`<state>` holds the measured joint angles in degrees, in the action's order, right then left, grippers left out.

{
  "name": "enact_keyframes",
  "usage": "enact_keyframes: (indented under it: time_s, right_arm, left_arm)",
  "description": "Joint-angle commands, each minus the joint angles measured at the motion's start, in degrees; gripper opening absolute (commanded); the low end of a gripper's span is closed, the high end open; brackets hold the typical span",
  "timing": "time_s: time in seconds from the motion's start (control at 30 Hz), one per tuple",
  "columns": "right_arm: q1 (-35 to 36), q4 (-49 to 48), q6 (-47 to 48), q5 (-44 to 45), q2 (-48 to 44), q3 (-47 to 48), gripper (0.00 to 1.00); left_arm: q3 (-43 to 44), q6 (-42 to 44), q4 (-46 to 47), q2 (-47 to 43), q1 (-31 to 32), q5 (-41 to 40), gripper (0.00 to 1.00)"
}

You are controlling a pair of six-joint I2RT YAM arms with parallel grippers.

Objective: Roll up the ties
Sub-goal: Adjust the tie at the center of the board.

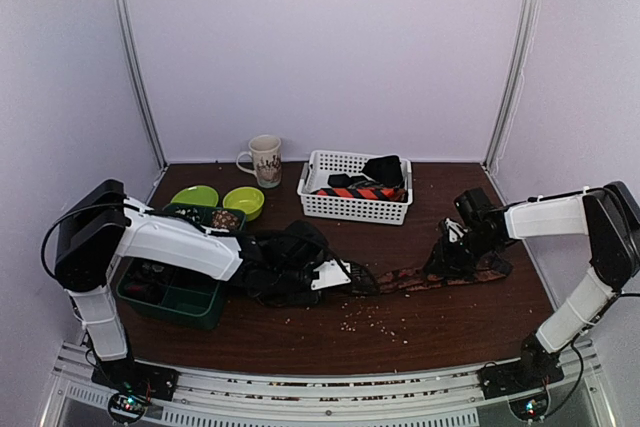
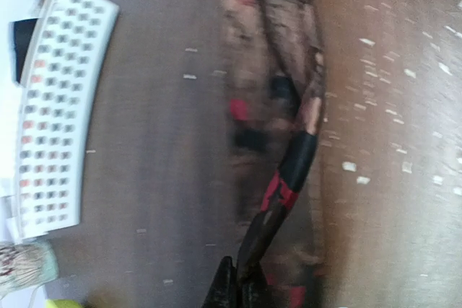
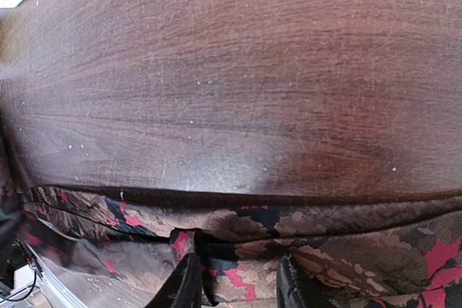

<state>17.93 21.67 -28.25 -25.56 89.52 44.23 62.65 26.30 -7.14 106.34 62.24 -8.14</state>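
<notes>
I see the brown tie (image 1: 420, 277) stretched flat across the desk (image 1: 300, 337) between my two arms, with pale crumbs scattered near it. The left gripper (image 2: 237, 288) has its jaws pinched tight on the tie's narrow end. The right gripper (image 3: 234, 283) is down on the wider end, its jaws narrowly apart and astride the fabric, which lies between the fingers (image 3: 186, 283). At the back of the desk a striped tie (image 1: 365, 191) sits in the white basket (image 1: 350, 212).
</notes>
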Motion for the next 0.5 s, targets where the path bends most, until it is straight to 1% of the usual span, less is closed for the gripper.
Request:
enact_keyframes:
  time_s: [0.0,0.1,0.2,0.27,0.3,0.37,0.47]
  right_arm:
    - [-0.92,2.06,1.68,2.62,1.42,-0.25,0.36]
    - [-1.35,1.92,1.84,2.85,1.54,-0.52,0.36]
    - [-1.8,1.81,1.79,3.01,1.57,-0.83,0.36]
    - [-1.93,1.63,1.79,2.89,1.57,-0.98,0.36]
    - [-2.05,1.67,1.72,2.95,1.58,-0.9,0.36]
    - [-2.03,2.15,1.83,3.1,1.67,-0.37,0.35]
    - [-2.09,3.71,2.83,3.84,1.7,1.02,0.35]
  left_arm:
    - [-0.17,1.08,8.34,-2.34,-0.1,-10.97,0.0]
    - [0.31,1.45,8.93,0.21,-0.18,-16.37,0.0]
    - [-0.63,0.64,7.88,1.71,-0.1,-16.83,0.0]
    - [-1.87,-0.55,7.13,1.69,-0.1,-15.56,0.0]
    - [-2.21,-1.24,6.61,1.75,-0.1,-15.22,0.03]
    - [-1.78,-2.1,3.13,1.57,-0.1,-11.5,0.2]
    - [-1.99,-4.15,0.37,-0.83,-0.1,-3.23,0.39]
